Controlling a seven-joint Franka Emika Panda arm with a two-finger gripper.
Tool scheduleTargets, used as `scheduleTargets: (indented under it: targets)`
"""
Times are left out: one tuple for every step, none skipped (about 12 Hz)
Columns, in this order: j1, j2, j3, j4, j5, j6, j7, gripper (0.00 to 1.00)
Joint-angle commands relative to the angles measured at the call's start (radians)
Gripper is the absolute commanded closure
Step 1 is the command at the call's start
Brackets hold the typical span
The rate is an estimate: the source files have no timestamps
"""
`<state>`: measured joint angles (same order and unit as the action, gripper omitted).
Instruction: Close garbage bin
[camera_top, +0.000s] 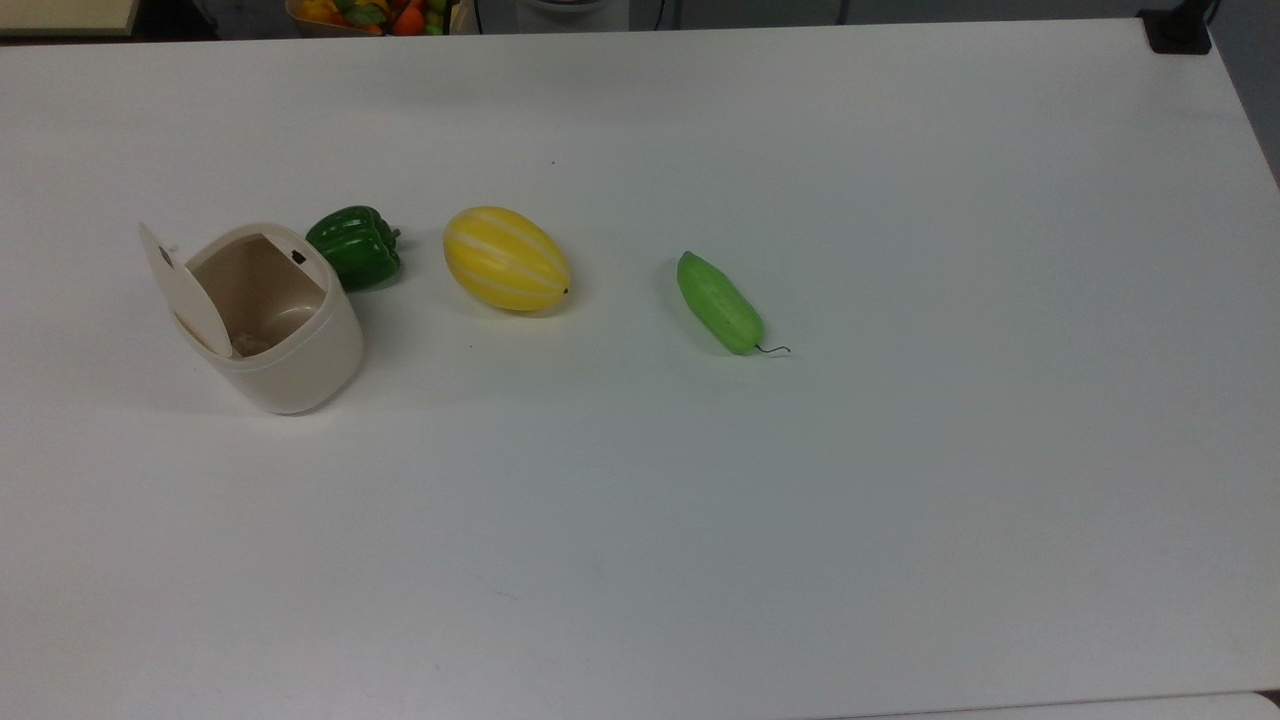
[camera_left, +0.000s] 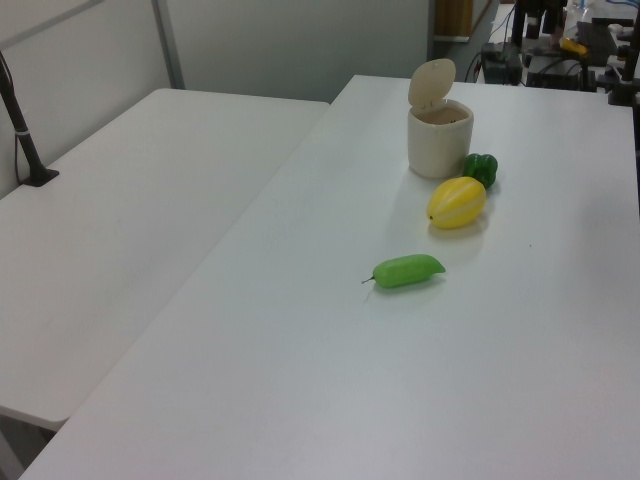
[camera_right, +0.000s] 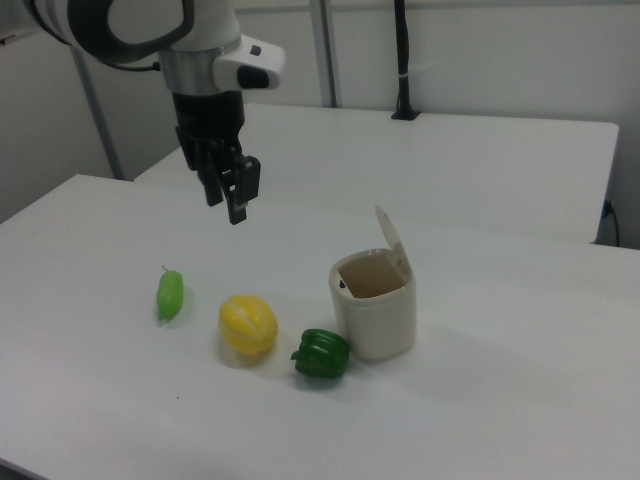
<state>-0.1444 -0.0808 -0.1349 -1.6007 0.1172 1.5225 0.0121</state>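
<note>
The garbage bin (camera_top: 285, 330) stands at the left of the top view on the white table (camera_top: 800, 500), its hinged lid (camera_top: 185, 295) raised upright. A green bell pepper (camera_top: 354, 246) sits just beside it, then a yellow melon (camera_top: 506, 258) and a green cucumber (camera_top: 719, 302). In the right view's upper left, the claw (camera_right: 226, 192) hangs above the table, empty, fingers slightly apart.

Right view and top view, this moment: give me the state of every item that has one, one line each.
garbage bin: upright on the table, open.
lid: raised on its hinge, standing nearly upright.
green pepper: on the table, right beside the garbage bin.
yellow melon: lying on its side, apart from the others.
cucumber: lying flat, apart from the others.
gripper: in the air above the table, holding nothing.
</note>
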Motion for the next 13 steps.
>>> scheduleTargets:
  targets:
    - [-0.061,0.021,-0.003,0.028,0.065,0.076,0.034,0.82]
    - [-0.078,0.032,-0.003,0.028,0.067,0.131,0.073,0.85]
    - [-0.080,0.050,-0.003,0.028,0.065,0.180,0.110,0.88]
    - [-0.081,0.071,-0.003,0.030,0.064,0.230,0.149,0.93]
    - [-0.086,0.085,-0.005,0.030,0.061,0.292,0.191,0.99]
    - [-0.086,0.102,-0.005,0.030,0.052,0.350,0.244,1.00]
    - [-0.086,0.127,-0.006,0.030,0.045,0.405,0.287,1.00]
    - [-0.086,0.154,-0.006,0.030,0.026,0.457,0.319,1.00]
    - [-0.087,0.180,-0.006,0.051,0.001,0.497,0.357,1.00]
    - [-0.095,0.208,-0.008,0.073,-0.011,0.508,0.377,1.00]
    - [-0.101,0.242,-0.009,0.079,-0.020,0.540,0.381,1.00]
    - [-0.101,0.283,-0.009,0.109,-0.030,0.604,0.409,1.00]
    - [-0.101,0.301,-0.009,0.116,-0.051,0.635,0.449,1.00]
